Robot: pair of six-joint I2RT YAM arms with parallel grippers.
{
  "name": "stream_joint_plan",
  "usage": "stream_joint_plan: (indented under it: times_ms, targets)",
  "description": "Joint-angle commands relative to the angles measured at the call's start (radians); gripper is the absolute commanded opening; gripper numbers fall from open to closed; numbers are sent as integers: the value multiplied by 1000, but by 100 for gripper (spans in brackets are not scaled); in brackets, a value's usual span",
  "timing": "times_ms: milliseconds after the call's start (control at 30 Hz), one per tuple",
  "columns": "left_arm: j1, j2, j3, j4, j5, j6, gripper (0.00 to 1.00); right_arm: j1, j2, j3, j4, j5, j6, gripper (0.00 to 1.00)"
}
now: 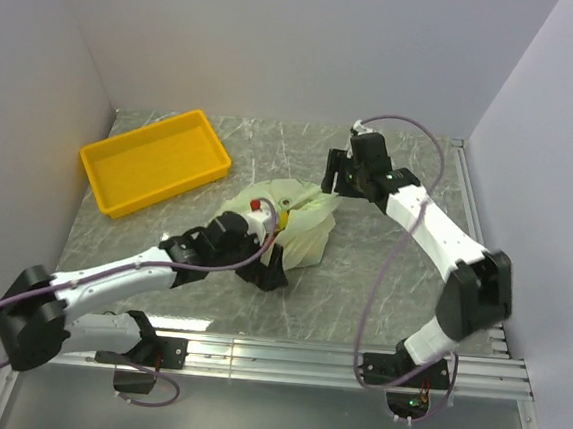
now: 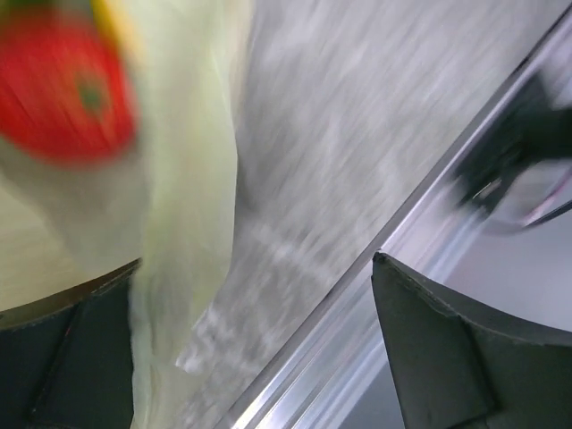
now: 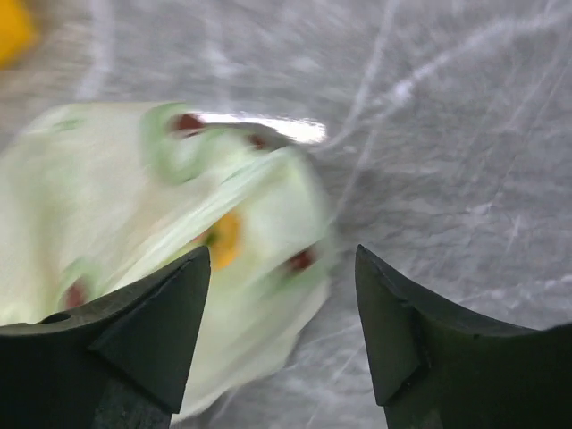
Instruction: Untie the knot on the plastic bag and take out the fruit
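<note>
Lying crumpled near the middle of the grey marbled table top [image 1: 330, 291], close beside the shallow yellow plastic tray [image 1: 95, 183], the thin, translucent pale green plastic bag [image 1: 305, 231] looks light, soft and slippery. A pull from 1 side alone would probably drag it along rather than loosen it. A round red fruit [image 2: 63, 85] and a small yellow piece [image 3: 222, 239] show through the film, likely free to roll. The left gripper [image 2: 255, 357] has its jaws apart at the bag's near edge, with film beside 1 finger and nothing clamped. The right gripper [image 3: 281, 344], likewise spread, sits over the far right edge. Blur hides the knot. The best hold is probably the twisted handle ends, pinched gently, since such film tears.
</note>
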State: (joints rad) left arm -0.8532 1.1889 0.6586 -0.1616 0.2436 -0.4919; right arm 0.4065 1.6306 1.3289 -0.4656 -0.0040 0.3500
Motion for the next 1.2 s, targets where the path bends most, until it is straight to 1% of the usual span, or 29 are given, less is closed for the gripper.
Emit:
stream_joint_plan:
  times_ms: [0, 33, 67, 167, 233, 367, 500, 567, 600, 633, 667, 733, 800, 900, 933, 967, 1100, 1167]
  targets:
    - [-4, -129, 159, -26, -124, -17, 99, 92, -214, 23, -37, 107, 15, 74]
    - [-4, -147, 173, -32, -147, -31, 99, 133, -234, 21, -59, 136, 47, 75]
    - [-4, -178, 179, -29, -183, -48, 99, 150, -251, 16, -70, 148, 67, 75]
    - [-3, -205, 184, -23, -240, -79, 99, 215, -290, -19, -99, 191, 176, 75]
    - [-3, -207, 164, -12, -292, -85, 99, 242, -305, -52, -82, 208, 248, 75]
    - [-1, -164, 136, 8, -375, -108, 98, 302, -287, -143, -31, 226, 320, 75]
    - [17, -94, 109, 30, -486, -126, 98, 322, -207, -220, 19, 259, 377, 74]
    - [37, -52, 93, 28, -546, -151, 98, 321, -187, -276, 33, 265, 395, 61]
    - [48, -40, 85, 17, -566, -161, 98, 322, -186, -298, 35, 275, 418, 51]
    - [72, -29, 82, 5, -593, -175, 98, 322, -195, -325, 42, 285, 428, 38]
    - [86, -17, 67, -7, -618, -198, 98, 321, -210, -388, 51, 286, 434, 18]
    - [129, -17, 44, 5, -624, -212, 98, 321, -271, -454, 76, 289, 446, 4]
    - [158, -28, 9, 51, -598, -224, 98, 318, -320, -539, 88, 285, 458, 0]
    - [222, -8, -19, 94, -540, -243, 98, 307, -339, -643, 136, 257, 483, 0]
    - [230, 1, -22, 97, -524, -247, 98, 295, -336, -666, 177, 248, 491, 0]
    - [239, 27, -28, 103, -520, -255, 98, 288, -327, -703, 201, 211, 494, 0]
    - [287, 75, -42, 123, -491, -260, 98, 270, -240, -723, 278, 154, 475, 0]
    - [322, 92, -39, 103, -504, -252, 99, 267, -224, -718, 303, 154, 462, 0]
